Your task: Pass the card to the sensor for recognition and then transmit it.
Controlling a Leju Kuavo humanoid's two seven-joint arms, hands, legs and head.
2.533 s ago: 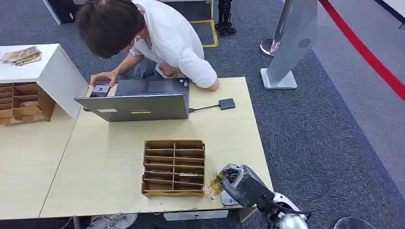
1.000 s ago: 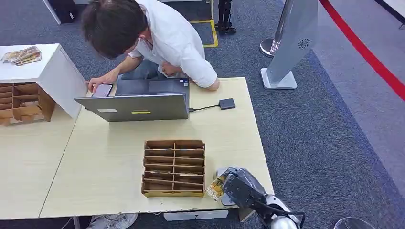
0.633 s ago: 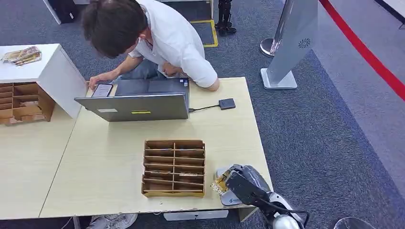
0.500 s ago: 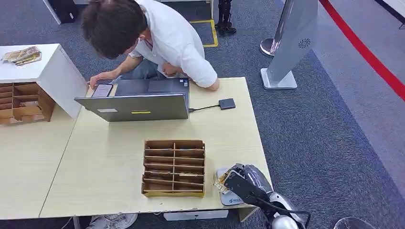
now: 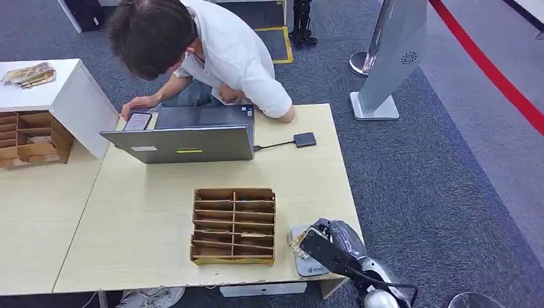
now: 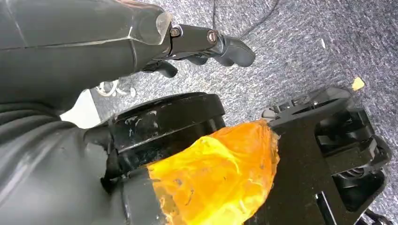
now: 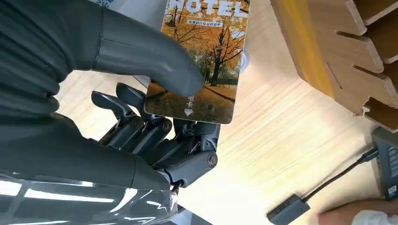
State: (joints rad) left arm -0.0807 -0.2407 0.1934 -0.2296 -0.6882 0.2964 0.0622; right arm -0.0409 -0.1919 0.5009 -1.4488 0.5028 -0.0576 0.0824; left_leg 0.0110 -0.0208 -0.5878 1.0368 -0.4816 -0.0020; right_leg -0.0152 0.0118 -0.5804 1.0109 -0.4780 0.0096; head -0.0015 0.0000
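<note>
- An orange card with autumn trees printed on it (image 7: 202, 56) is pinched under the thumb of the right hand (image 7: 155, 117), just above a flat white sensor pad (image 5: 306, 260) at the near edge of the pale wooden table (image 5: 154, 212).
- A brown wooden slotted box (image 5: 233, 226) is seen just beside that hand; some thin things lie in its slots.
- The left hand (image 6: 197, 44) is seen over grey carpet with open fingers and nothing held.
- A person (image 5: 205, 51) is bent over a grey laptop (image 5: 183, 135).
</note>
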